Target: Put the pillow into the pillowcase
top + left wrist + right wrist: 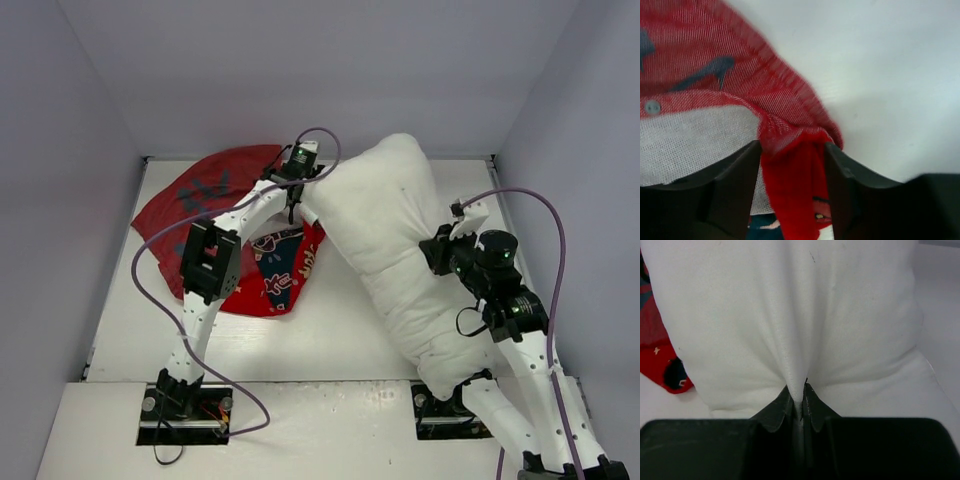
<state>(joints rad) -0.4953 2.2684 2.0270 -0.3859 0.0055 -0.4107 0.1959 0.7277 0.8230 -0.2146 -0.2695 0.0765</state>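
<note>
Pinching hard, the right gripper [798, 402] has its jaws almost touching, with a ridge of the white pillow [400, 250] clamped between them. The pillow lies diagonally across the table [330, 342]. The left gripper [791, 150] is closed partway, a bunched fold of the red pillowcase [215, 190] gripped between its jaws, just beside the pillow's far corner.
</note>
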